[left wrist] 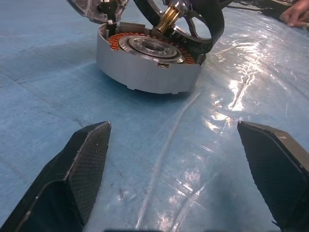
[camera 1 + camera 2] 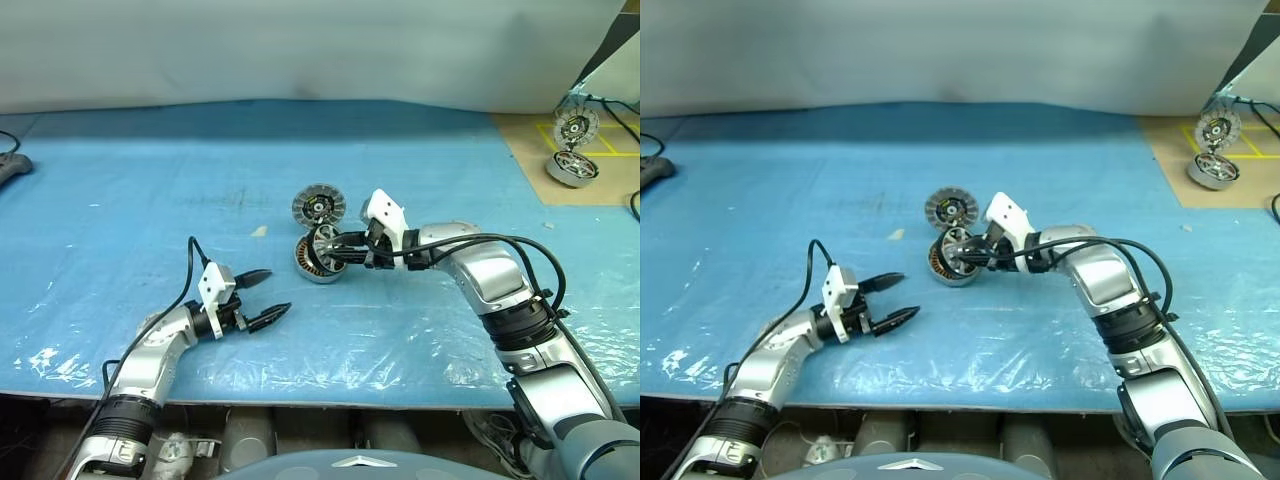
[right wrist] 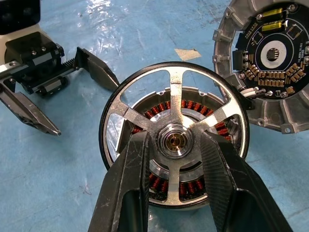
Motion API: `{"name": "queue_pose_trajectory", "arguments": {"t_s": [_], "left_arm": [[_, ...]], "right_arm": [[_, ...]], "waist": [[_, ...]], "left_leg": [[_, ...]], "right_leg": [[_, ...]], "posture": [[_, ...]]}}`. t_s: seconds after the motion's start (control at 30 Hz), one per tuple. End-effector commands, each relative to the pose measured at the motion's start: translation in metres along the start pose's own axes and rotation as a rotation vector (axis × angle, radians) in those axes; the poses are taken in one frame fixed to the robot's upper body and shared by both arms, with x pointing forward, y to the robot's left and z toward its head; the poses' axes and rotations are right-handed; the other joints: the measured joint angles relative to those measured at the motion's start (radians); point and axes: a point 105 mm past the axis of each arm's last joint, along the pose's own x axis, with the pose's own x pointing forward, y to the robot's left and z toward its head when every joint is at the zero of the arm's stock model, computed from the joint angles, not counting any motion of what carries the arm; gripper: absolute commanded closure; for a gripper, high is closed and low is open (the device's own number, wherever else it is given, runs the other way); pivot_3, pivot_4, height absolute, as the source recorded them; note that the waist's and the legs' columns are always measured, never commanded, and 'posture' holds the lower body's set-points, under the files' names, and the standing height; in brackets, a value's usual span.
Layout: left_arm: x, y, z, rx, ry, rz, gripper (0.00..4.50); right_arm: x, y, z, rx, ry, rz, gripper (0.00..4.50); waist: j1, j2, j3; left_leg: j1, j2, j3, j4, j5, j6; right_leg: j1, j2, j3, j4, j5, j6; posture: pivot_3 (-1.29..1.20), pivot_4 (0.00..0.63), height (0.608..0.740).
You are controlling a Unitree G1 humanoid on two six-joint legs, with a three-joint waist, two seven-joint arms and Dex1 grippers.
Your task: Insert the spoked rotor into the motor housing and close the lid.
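Right claw grips the spoked rotor by its hub, tilted just above the motor housing on the blue surface; left claw spread wide, empty.

No text can be read. The lid, lying with its circuit-board face up, carries tiny white print near its rim, too small to make out. No labels or brands show.

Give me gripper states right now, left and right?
Left gripper: open, empty, resting near the blue mat.
Right gripper: shut on the spoked rotor at its hub, above the motor housing.
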Motion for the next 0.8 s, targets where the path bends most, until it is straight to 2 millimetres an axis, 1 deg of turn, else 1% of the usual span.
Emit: {"name": "queue_pose_trajectory", "arguments": {"t_s": [0.03, 0.1, 0.17, 0.2, 0.3, 0.37, 0.5, 0.6, 0.7, 0.8], "left_arm": [[-0.004, 0.002, 0.009, 0.025, -0.022, 0.002, 0.00], [-0.006, 0.005, 0.004, 0.018, -0.015, 0.008, 0.00], [-0.007, 0.007, -0.001, 0.012, -0.011, 0.011, 0.00], [-0.008, 0.008, -0.003, 0.011, -0.010, 0.011, 0.00], [-0.009, 0.006, 0.002, 0.020, -0.018, 0.005, 0.00], [-0.008, 0.005, 0.008, 0.026, -0.024, 0.000, 0.00], [-0.007, 0.005, 0.014, 0.029, -0.027, -0.002, 0.00], [-0.004, 0.004, 0.016, 0.027, -0.025, -0.004, 0.00], [0.004, 0.002, 0.019, 0.028, -0.028, -0.006, 0.00], [0.007, 0.000, 0.020, 0.028, -0.029, -0.005, 0.00]], "right_arm": [[0.000, 0.000, -0.001, -0.029, 0.018, 0.006, 3.29], [0.000, -0.001, -0.001, -0.038, 0.021, 0.004, 3.29], [0.000, -0.001, -0.001, -0.047, 0.013, 0.008, 2.57], [0.000, -0.001, -0.001, -0.046, 0.010, 0.010, 2.35], [0.001, -0.002, -0.001, -0.021, 0.019, -0.003, 1.37], [0.001, -0.001, 0.003, -0.013, 0.000, 0.011, 1.37], [0.000, -0.003, 0.007, -0.015, -0.024, -0.006, 1.37], [-0.002, -0.003, 0.018, -0.005, -0.078, -0.008, 1.37], [0.000, -0.003, 0.021, 0.008, -0.107, -0.012, 1.93], [0.003, -0.001, 0.019, 0.023, -0.114, -0.009, 2.94]], "waist": [[0.000, 0.000, 0.000], [0.000, 0.000, 0.000], [0.000, 0.000, 0.000], [0.000, 0.000, 0.000], [0.000, 0.000, 0.000], [0.000, 0.000, 0.000], [0.000, 0.000, 0.000], [0.000, 0.000, 0.000], [0.000, 0.000, 0.000], [-0.001, 0.000, 0.000]], "left_leg": [[0.000, 0.000, 0.000, 0.000, 0.000, 0.000], [0.000, 0.000, 0.000, 0.000, 0.000, 0.000], [0.000, 0.000, 0.000, 0.000, 0.000, 0.000], [0.000, 0.000, 0.000, 0.000, 0.000, 0.000], [0.000, 0.000, 0.000, 0.000, 0.000, 0.000], [0.000, 0.000, 0.000, 0.000, 0.000, 0.000], [0.000, 0.000, 0.000, 0.000, 0.000, 0.000], [0.000, 0.000, 0.000, 0.000, 0.000, 0.000], [0.000, 0.000, 0.000, 0.000, 0.000, 0.000], [-0.001, 0.000, 0.000, 0.000, 0.000, 0.000]], "right_leg": [[0.000, 0.000, 0.000, 0.000, 0.000, 0.000], [0.000, 0.000, 0.000, 0.000, 0.000, 0.000], [0.000, 0.000, 0.000, 0.000, 0.000, 0.000], [0.000, 0.000, 0.000, 0.000, 0.000, 0.000], [0.000, 0.000, 0.000, 0.000, 0.000, 0.000], [0.000, 0.000, 0.000, 0.000, 0.000, 0.000], [0.000, 0.000, 0.000, 0.000, 0.000, 0.000], [0.000, 0.000, 0.000, 0.000, 0.000, 0.000], [0.000, 0.000, 0.000, 0.000, 0.000, 0.000], [0.000, 0.000, 0.000, 0.000, 0.000, 0.000]], "posture": [[0.00, 0.150, 0.740], [0.00, 0.150, 0.740], [0.00, 0.150, 0.740], [0.00, 0.150, 0.740], [0.00, 0.150, 0.740], [0.00, 0.150, 0.740], [0.00, 0.150, 0.740], [0.00, 0.150, 0.740], [0.00, 0.150, 0.740], [0.00, 0.150, 0.740]]}}
